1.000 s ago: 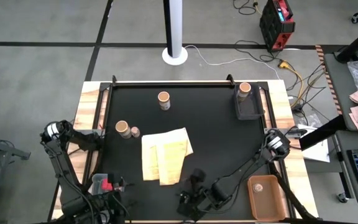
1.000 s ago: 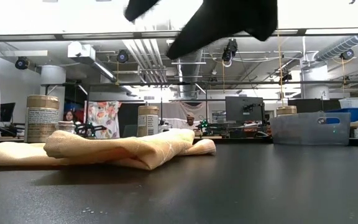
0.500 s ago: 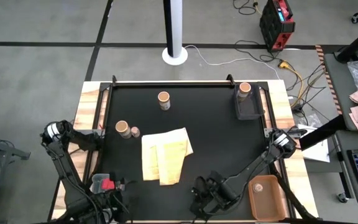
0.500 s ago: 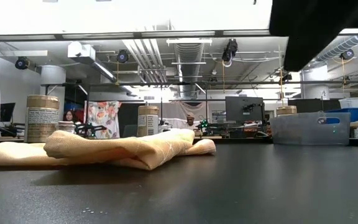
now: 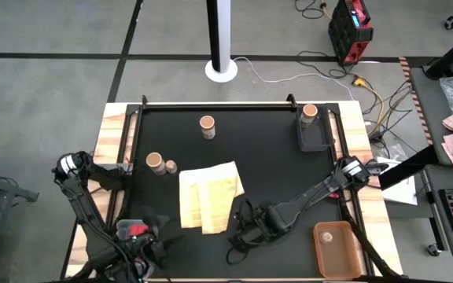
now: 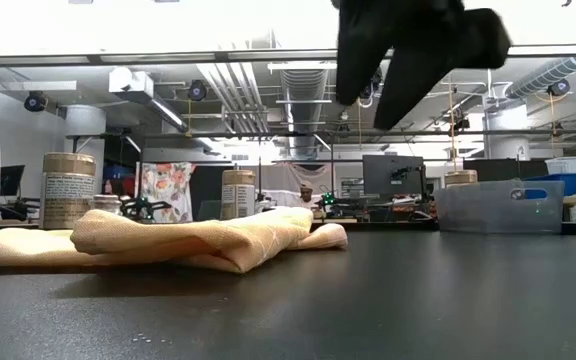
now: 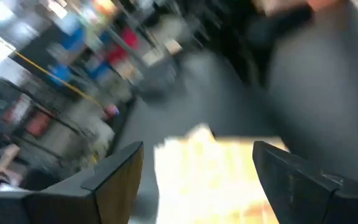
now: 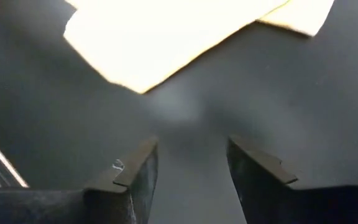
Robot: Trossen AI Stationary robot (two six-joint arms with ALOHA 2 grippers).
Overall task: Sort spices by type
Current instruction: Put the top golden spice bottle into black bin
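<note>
- High view: the right gripper (image 5: 238, 234) hangs over the black mat (image 5: 278, 169) near its front edge, just beside the front corner of the yellow cloth (image 5: 209, 196). It carries nothing, so it looks to be between pickups.
- One jar (image 5: 207, 124) stands alone near the back edge. A second jar (image 5: 155, 163) stands toward the left edge with a small pale pot (image 5: 171, 166) touching it; both are still unsorted.
- A third jar (image 5: 310, 112) stands in the dark tray (image 5: 314, 138) at the back right corner; that reads as the jar bin. The tan tray (image 5: 336, 246) at the front right corner holds one small pale pot (image 5: 327, 236), so the pale ones seem to go there.
- At the front left corner the left gripper (image 5: 149, 233) hovers by a clear bin (image 5: 124, 229) with something red (image 5: 138, 232) in it.
- Low view: the right gripper (image 6: 376, 95) is clear of the surface, to the right of the cloth (image 6: 168, 238), with two jars (image 6: 68, 189) behind.
- Left wrist view: fingers (image 7: 114, 180) spread wide, nothing between them.
- Right wrist view: fingers (image 8: 129, 177) partly parted, gap empty, cloth (image 8: 179, 34) ahead.
</note>
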